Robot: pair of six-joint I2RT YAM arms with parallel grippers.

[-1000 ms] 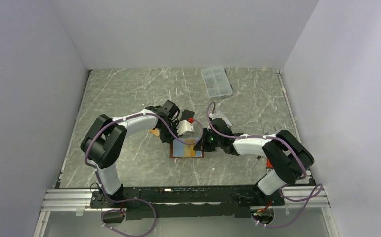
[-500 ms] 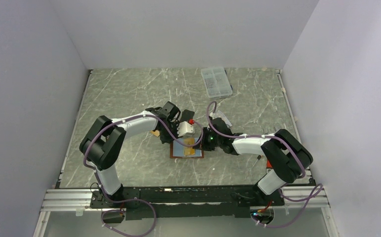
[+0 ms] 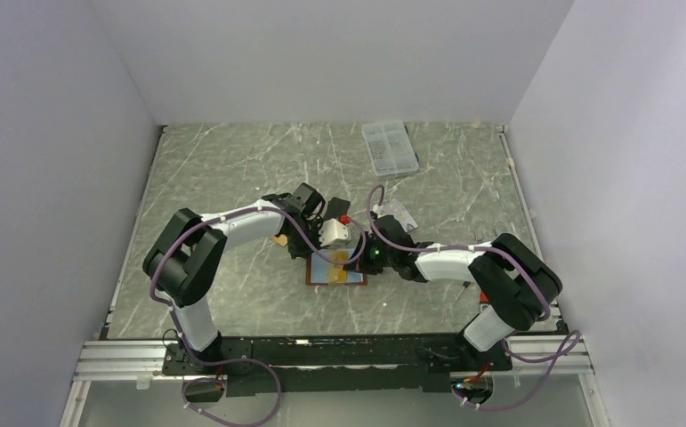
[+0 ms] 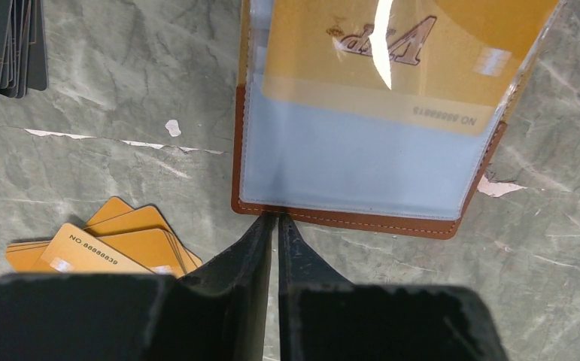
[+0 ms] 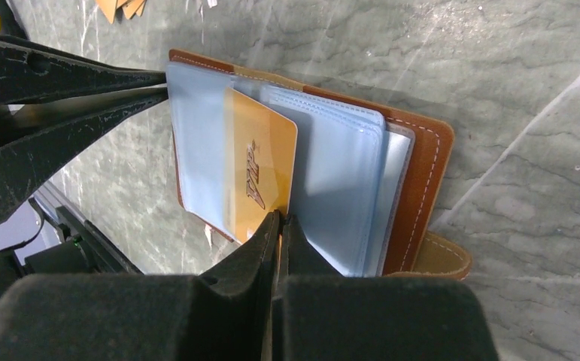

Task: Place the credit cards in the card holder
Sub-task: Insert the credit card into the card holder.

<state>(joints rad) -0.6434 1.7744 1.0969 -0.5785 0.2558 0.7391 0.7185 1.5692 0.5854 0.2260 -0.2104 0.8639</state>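
The brown card holder (image 3: 336, 271) lies open on the table, its pale blue pockets (image 4: 362, 158) facing up. My left gripper (image 4: 275, 218) is shut on the holder's brown stitched edge (image 4: 362, 219); in the right wrist view this left gripper (image 5: 162, 84) pinches that same edge. My right gripper (image 5: 279, 216) is shut on the near edge of an orange credit card (image 5: 260, 165) marked VIP, which sits partly inside a pocket. This orange card (image 4: 392, 45) shows under the clear sleeve. The holder's snap tab (image 5: 441, 259) sticks out beside my right fingers.
A fanned stack of orange cards (image 4: 98, 244) lies left of the holder. A stack of black cards (image 4: 8, 45) lies farther off. In the top view a clear compartment box (image 3: 389, 147) sits at the back right, and a pale card (image 3: 399, 212) lies behind the right arm.
My right gripper has edged slightly left toward the holder with the orange card. The left gripper stays at the holder's edge.
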